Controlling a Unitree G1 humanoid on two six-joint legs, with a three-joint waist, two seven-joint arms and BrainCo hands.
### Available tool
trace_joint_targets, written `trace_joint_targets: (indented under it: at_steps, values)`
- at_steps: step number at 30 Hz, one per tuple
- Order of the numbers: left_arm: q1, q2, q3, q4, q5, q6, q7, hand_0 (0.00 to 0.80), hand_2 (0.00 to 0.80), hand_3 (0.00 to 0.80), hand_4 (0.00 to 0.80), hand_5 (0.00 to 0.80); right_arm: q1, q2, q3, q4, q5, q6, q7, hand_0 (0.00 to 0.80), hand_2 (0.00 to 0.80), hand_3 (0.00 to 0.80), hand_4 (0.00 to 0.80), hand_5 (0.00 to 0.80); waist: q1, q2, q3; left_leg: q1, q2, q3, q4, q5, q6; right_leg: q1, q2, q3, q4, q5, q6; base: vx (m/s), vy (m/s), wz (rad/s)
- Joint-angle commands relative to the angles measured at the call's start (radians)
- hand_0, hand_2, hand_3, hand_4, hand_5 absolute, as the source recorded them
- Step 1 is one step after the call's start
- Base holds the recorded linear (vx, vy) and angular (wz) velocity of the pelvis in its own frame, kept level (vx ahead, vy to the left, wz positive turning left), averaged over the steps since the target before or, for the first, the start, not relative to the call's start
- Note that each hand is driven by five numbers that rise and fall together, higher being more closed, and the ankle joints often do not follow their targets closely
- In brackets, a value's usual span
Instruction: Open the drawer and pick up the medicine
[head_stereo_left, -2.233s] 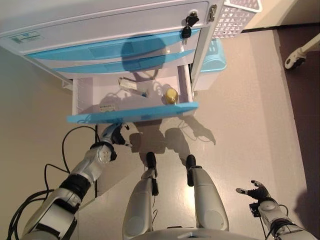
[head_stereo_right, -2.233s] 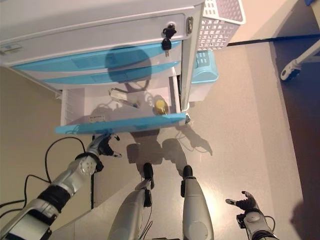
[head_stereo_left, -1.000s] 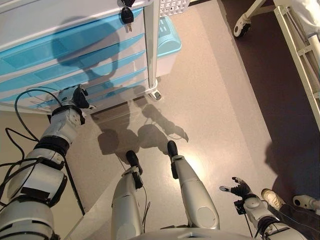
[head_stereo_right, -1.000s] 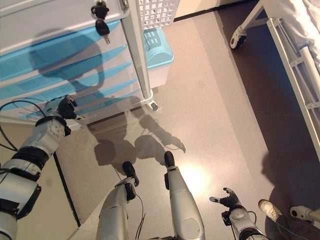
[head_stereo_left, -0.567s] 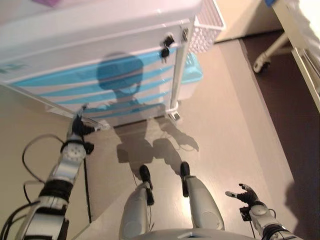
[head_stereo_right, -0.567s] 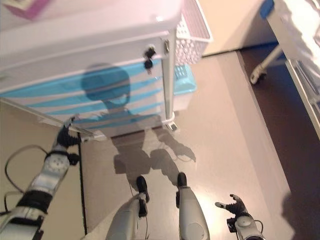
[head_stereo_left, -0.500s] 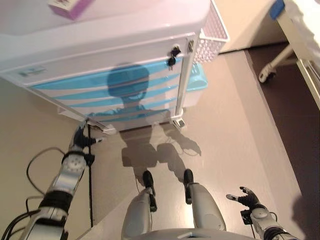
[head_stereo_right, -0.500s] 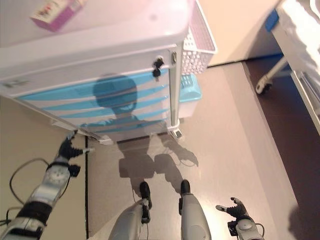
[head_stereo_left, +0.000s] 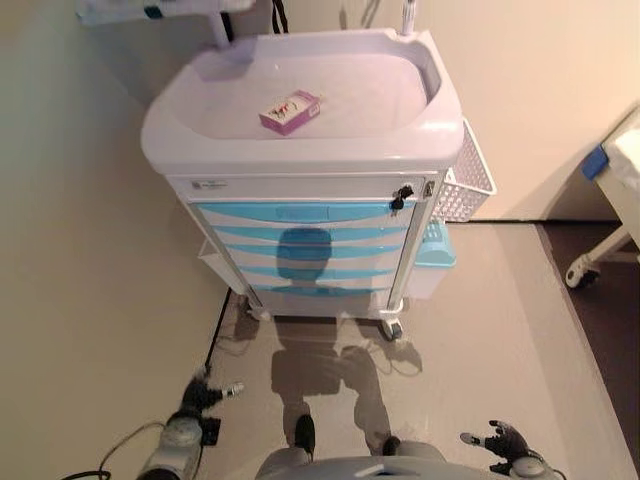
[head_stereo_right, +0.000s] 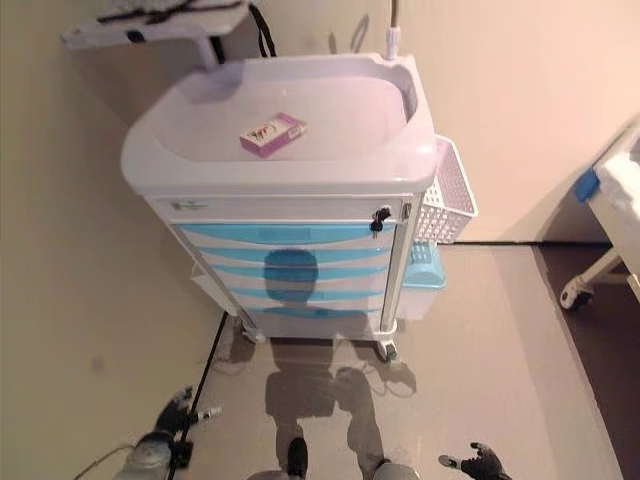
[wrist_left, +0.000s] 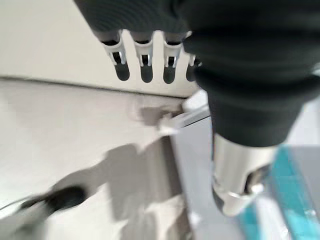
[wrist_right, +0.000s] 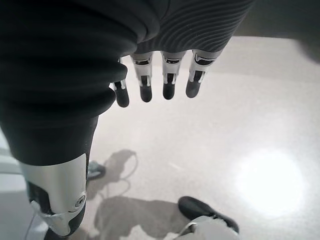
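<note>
On top of the white cart (head_stereo_left: 300, 150), in its shallow recessed tray, we see a small pink and white medicine box (head_stereo_left: 290, 110) lying flat near the middle, the only thing resting there. Below the tray, the blue-fronted drawers (head_stereo_left: 300, 250) all sit flush with the cart's face, none pulled out, so we cannot see what any of them contains; a bunch of keys (head_stereo_left: 400, 198) hangs at the lock on the right of the top drawer. On the cart's right side hangs a white mesh basket (head_stereo_left: 468, 185), and under it a light blue bin (head_stereo_left: 437, 247); we cannot tell what is in either. Our left hand (head_stereo_left: 203, 392) is low over the floor near the bottom left, well apart from the cart, fingers straight and spread, holding nothing. Our right hand (head_stereo_left: 506, 440) is at the bottom right over bare floor, fingers likewise loose and empty.
</note>
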Motion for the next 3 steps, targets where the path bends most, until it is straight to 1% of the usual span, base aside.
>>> trace_joint_targets:
  at_steps: [1, 2, 3]
  values:
    - [-0.067, 0.010, 0.018, 0.043, 0.058, 0.000, 0.004, 0.000, 0.000, 0.000, 0.000, 0.000, -0.026, 0.029, 0.008, 0.014, -0.011, 0.006, -0.015, 0.000, 0.000, 0.000, 0.000, 0.000, 0.012, -0.069, 0.019, 0.059, -0.077, 0.041, -0.007, -0.065, 0.040, 0.036, -0.009, 0.013, -0.186, 0.170, 0.041, 0.068, 0.004, 0.17]
    - [-0.060, -0.015, 0.005, 0.116, 0.086, 0.013, -0.001, 0.000, 0.000, 0.000, 0.000, 0.000, -0.029, 0.044, 0.030, 0.035, -0.024, 0.013, -0.009, 0.000, 0.000, 0.000, 0.000, 0.000, 0.015, -0.076, -0.003, 0.077, -0.077, 0.047, -0.019, -0.066, 0.039, 0.054, -0.007, 0.014, -0.202, 0.173, 0.043, 0.030, 0.010, 0.07]
    - [-0.061, -0.015, 0.005, 0.117, 0.086, 0.012, -0.001, 0.000, 0.000, 0.000, 0.000, 0.000, -0.029, 0.044, 0.030, 0.035, -0.024, 0.013, -0.009, 0.000, 0.000, 0.000, 0.000, 0.000, 0.015, -0.075, -0.003, 0.078, -0.077, 0.047, -0.019, -0.066, 0.039, 0.055, -0.006, 0.015, -0.203, 0.174, 0.043, 0.029, 0.010, 0.03]
